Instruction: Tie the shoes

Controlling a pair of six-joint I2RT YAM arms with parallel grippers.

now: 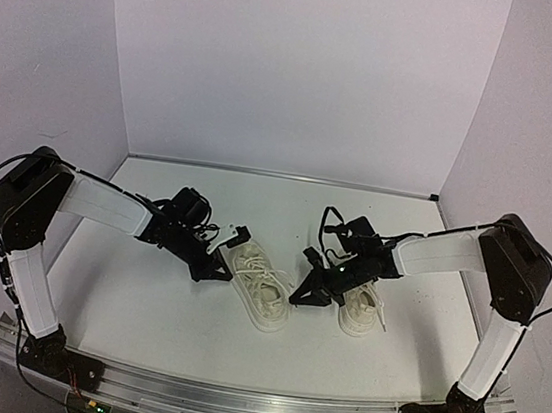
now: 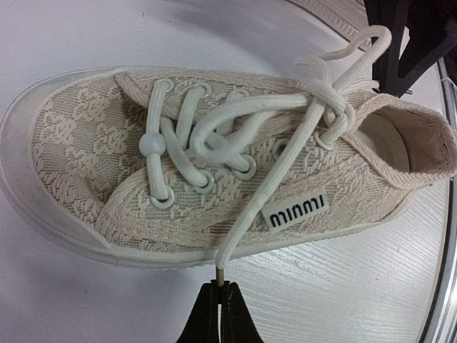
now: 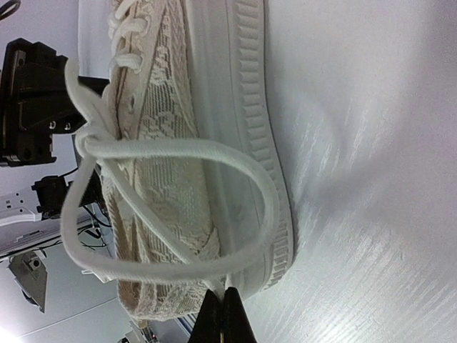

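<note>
Two cream-white sneakers lie side by side on the table, the left shoe (image 1: 262, 290) and the right shoe (image 1: 362, 308). My left gripper (image 1: 221, 266) is at the left shoe's left side. In the left wrist view it (image 2: 221, 288) is shut on the tip of one white lace (image 2: 285, 161), which runs up over the shoe (image 2: 107, 143) to a loose knot near the collar. My right gripper (image 1: 303, 296) sits between the shoes. In the right wrist view it (image 3: 223, 294) is shut on the end of a lace beside that shoe's ribbed sole (image 3: 250, 107).
The white table (image 1: 143, 301) is enclosed by white walls at the back and sides. The right shoe's sole (image 2: 335, 14) edges the left wrist view. The opposite gripper shows in each wrist view: the right one (image 2: 414, 36) and the left one (image 3: 28, 100).
</note>
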